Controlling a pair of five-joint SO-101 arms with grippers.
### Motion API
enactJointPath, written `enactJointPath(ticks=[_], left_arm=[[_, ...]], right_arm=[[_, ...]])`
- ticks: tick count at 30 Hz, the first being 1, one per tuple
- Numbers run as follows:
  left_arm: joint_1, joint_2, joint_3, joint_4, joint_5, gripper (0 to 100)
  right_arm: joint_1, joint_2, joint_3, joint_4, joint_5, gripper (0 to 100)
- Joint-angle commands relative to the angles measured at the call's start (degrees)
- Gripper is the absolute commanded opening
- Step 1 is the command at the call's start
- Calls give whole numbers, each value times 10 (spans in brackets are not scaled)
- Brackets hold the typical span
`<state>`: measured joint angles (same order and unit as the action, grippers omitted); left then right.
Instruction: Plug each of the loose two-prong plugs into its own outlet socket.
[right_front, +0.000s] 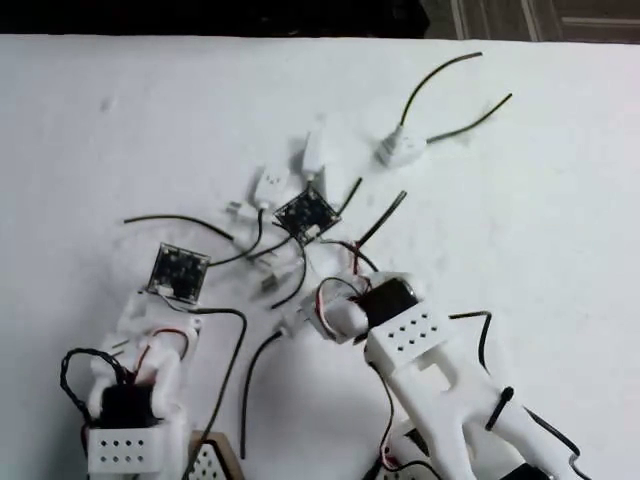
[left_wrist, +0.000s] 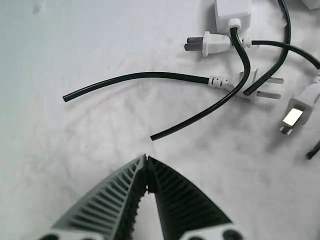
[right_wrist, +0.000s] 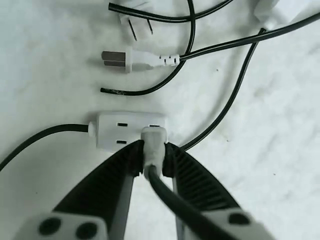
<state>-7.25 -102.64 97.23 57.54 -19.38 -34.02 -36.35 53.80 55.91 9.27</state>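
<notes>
At a boxy socket, ribbed right hand clamps white plug; left hand closed.

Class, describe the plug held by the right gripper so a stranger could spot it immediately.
On the white table, find the right gripper. Clamped between its dark fingers is a white two-prong plug, set against a white outlet socket. Unlike the loose plugs lying nearby, it alone is gripped.
</notes>
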Motion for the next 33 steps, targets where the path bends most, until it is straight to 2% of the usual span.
enactJointPath(ticks=[1, 7, 16, 28, 33], left_arm=[[-7, -4, -2, 2, 2, 24], [-32, -5, -2, -2, 2, 24], [-32, -5, -2, -2, 2, 24], [-32, -5, -2, -2, 2, 24], [-32, -5, -2, -2, 2, 24]], right_arm=[[0, 1, -10, -17, -6, 17], [0, 1, 0, -31, -5, 17], [4, 73, -4, -52, -5, 16], [3, 81, 18, -57, -4, 16], [3, 81, 69, -113, 26, 16]])
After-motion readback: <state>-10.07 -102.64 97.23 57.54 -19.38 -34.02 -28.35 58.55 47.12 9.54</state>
